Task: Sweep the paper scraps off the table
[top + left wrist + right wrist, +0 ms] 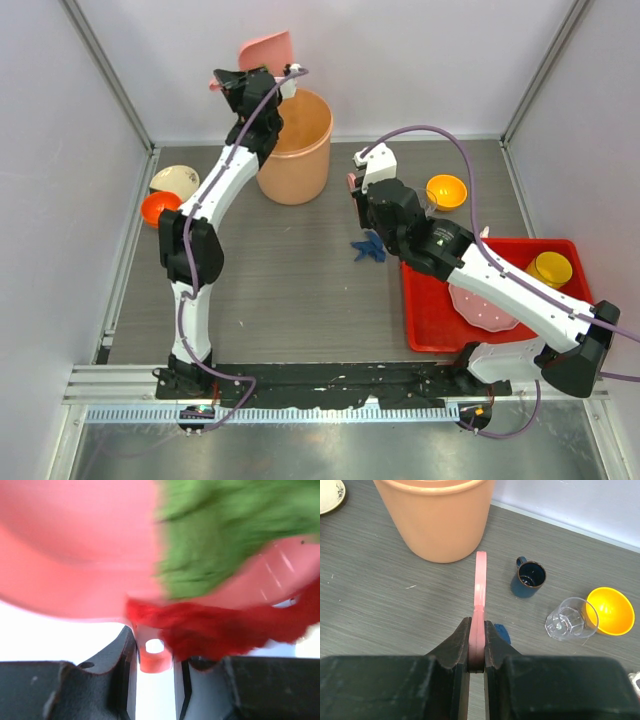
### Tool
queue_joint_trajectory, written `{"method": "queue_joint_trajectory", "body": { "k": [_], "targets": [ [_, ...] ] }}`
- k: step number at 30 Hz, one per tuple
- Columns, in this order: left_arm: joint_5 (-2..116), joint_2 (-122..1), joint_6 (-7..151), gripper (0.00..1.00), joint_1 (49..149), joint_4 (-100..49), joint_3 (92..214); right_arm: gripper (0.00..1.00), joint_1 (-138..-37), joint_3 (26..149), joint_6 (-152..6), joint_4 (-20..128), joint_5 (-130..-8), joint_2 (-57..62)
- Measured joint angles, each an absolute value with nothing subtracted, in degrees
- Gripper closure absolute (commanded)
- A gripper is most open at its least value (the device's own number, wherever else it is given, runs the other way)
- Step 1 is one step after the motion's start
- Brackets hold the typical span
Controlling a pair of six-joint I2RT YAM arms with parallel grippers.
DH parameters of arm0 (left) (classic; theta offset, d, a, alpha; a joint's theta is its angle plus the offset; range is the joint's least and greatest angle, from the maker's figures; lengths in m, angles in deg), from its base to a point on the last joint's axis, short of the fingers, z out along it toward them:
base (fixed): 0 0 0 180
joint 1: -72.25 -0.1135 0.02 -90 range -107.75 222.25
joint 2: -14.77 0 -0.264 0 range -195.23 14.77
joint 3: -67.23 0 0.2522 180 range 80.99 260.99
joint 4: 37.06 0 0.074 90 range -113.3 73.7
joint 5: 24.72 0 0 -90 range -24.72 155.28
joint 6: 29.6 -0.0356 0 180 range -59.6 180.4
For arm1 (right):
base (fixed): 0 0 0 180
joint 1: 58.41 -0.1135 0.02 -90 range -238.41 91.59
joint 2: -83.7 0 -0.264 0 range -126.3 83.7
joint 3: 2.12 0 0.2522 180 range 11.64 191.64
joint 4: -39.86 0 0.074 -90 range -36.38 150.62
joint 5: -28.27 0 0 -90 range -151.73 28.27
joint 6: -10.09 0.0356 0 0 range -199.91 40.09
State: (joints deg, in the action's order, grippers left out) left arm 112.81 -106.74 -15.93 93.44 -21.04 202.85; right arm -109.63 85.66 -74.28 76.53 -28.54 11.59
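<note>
Black fingers of the left gripper [154, 666] fill the bottom of the left wrist view, jaws narrow and pinched on the holed handle tab of the pink dustpan [75, 555]. Paper scraps sit in the pan, blurred by closeness: a green scrap [215, 535] high in it, a red scrap [215, 630] lower, toward the handle. From above, the left arm holds the pan raised near the back wall, over the far rim of a peach bucket [297, 150] standing on the table [300, 290]. One blue scrap [368, 247] lies on the bare tabletop mid-table, just beside the right arm's wrist. Right gripper [477, 626] has its jaws nearly together, clamped on a thin pink flat tool [480, 580] seen edge-on and pointing toward the bucket; whether its tip touches the table cannot be told. Beyond it stand a small dark blue mug [528, 577], a clear glass [565, 620], and a yellow-orange bowl [612, 611] just beside the glass. At the table's right, a red tray [425, 320] holds a yellow bowl [550, 268] and a pink plate [482, 308]. At the left edge, an orange bowl [158, 208] sits against a cream dish [176, 180].
</note>
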Motion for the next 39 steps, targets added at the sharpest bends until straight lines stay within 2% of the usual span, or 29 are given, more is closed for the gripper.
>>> {"method": "queue_joint_trajectory", "body": {
  "k": [6,12,17,21,27,34,39],
  "targets": [
    [111.91,-106.67,-36.59,1.0,94.53,-44.53,192.29,0.99,-109.63,85.55,-75.59,76.53,-28.62,11.59],
    [111.06,-106.65,-44.98,1.0,94.44,-52.8,189.26,0.99,-109.63,84.56,-76.94,76.56,-28.6,11.67],
    [111.58,-104.82,-43.63,1.0,94.35,-52.84,189.26,0.99,-109.63,83.4,-79.46,76.62,-27.9,11.72],
    [112.66,-99.9,-33.35,1.0,94.38,-42.81,188.99,0.99,-109.63,81.07,-82.54,76.45,-24.99,10.69],
    [109.46,-86.74,-6.91,1.0,94.35,-12.58,188.89,0.99,-109.24,78.44,-87.06,76.91,-23.81,4.27],
    [97.62,-72.84,15.76,1.0,94.31,15.77,182.61,0.99,-109.11,76.23,-89.71,78.59,-27.66,0.44],
    [86.25,-69.45,24.46,1.0,94.27,31.46,173.74,0.99,-109.43,76.23,-87.79,79.77,-33.21,-2.36]
  ]
}}
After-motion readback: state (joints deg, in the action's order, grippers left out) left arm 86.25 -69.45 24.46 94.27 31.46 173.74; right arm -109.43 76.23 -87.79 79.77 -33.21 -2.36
